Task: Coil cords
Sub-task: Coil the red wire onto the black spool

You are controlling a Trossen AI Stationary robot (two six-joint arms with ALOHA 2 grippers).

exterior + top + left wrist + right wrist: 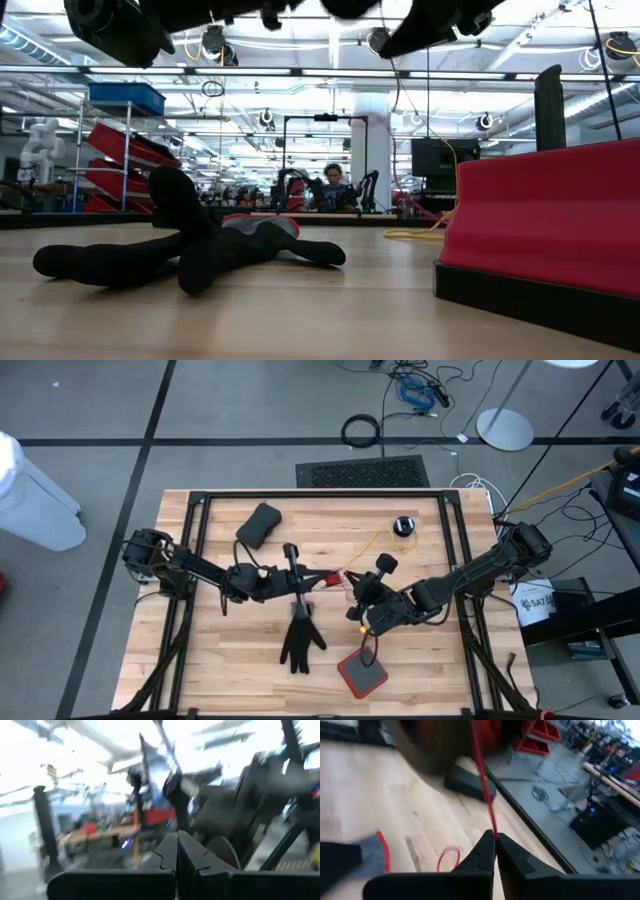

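High view shows both arms meeting over the middle of the table (420, 670), above a black glove (300, 640) lying flat. The left gripper (335, 577) hangs just past the glove's cuff, on the side away from its fingers; its wrist view shows the fingers pressed together, with nothing visible between them. The right gripper (356, 600) sits just beside it, fingers (481, 851) closed on a thin cord (482, 780) that runs taut straight away from the tips. A yellow cord (378, 542) trails from the grippers towards a black puck (403, 526), farther from the glove. The right arm is nearer that puck. Bare wood lies around the puck; a red-topped block (361, 672) crowds the side beyond the glove's fingers.
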